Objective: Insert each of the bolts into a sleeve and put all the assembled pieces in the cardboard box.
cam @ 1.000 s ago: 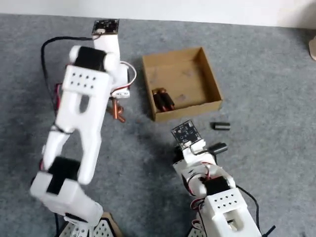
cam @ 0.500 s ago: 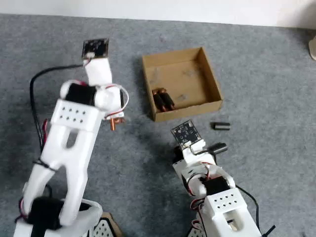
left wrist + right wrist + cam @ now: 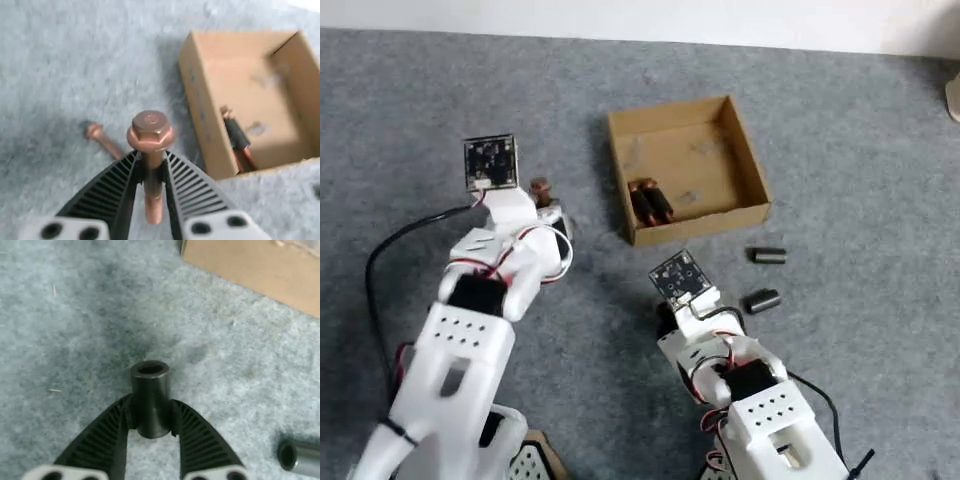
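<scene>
My left gripper (image 3: 151,161) is shut on the shank of a copper bolt (image 3: 151,131), head pointing away from the wrist; from above, its head (image 3: 539,186) shows beside the left arm. A second bolt (image 3: 102,142) lies on the carpet beyond it. The cardboard box (image 3: 700,222) holds assembled pieces (image 3: 648,200) at its near-left corner, also seen from the left wrist (image 3: 237,140). My right gripper (image 3: 151,412) is shut on an upright black sleeve (image 3: 150,390) over the carpet, just short of the box wall (image 3: 250,270). Two loose sleeves (image 3: 767,256) (image 3: 761,300) lie right of it.
Grey carpet covers the whole work area. One loose sleeve (image 3: 300,456) lies close beside the right gripper. A pale object (image 3: 953,98) sits at the far right edge. Open carpet stretches between the two arms and left of the box.
The left arm turned its gripper almost in place, holding a bolt. The right arm shifted slightly left, away from the loose sleeve beside it.
</scene>
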Tool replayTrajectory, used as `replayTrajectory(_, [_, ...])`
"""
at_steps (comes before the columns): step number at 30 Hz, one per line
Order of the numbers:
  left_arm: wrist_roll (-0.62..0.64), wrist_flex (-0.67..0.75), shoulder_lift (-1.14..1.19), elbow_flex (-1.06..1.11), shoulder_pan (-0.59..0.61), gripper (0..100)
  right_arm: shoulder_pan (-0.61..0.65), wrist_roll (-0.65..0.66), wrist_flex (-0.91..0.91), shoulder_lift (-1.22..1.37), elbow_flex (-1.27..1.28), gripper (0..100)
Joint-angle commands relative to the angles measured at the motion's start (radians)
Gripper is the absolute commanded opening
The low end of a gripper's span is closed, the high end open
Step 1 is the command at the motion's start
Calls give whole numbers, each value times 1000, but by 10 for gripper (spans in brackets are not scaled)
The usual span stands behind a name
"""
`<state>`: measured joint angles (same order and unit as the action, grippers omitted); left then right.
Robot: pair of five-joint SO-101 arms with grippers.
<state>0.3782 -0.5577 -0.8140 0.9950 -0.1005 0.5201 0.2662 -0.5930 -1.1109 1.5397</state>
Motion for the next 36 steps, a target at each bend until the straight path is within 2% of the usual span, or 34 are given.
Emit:
replayTrajectory(1, [-3,38,-71,-13,-10,4,16,-6,131,-19,-18,4])
replayTrajectory(6, [-6,40,-77,-13,-50,4,30,23,466,-10,31,4])
replayTrajectory(9, [-3,44,-81,-21,-107,4,91,112,526,-12,93,4])
replayTrajectory(15, [-3,44,-81,-74,-185,4,128,114,727,-10,232,4])
replayTrajectory(21, [-2,44,-81,-85,-234,4,124,112,734,-8,278,4])
replayTrajectory(26, [-2,46,-82,-90,-234,4,61,112,707,-8,278,4])
replayTrajectory(31, [3,138,-82,-82,-234,5,47,112,653,-8,278,4])
replayTrajectory(36, [178,161,-82,-85,-234,5,47,112,650,-8,278,4])
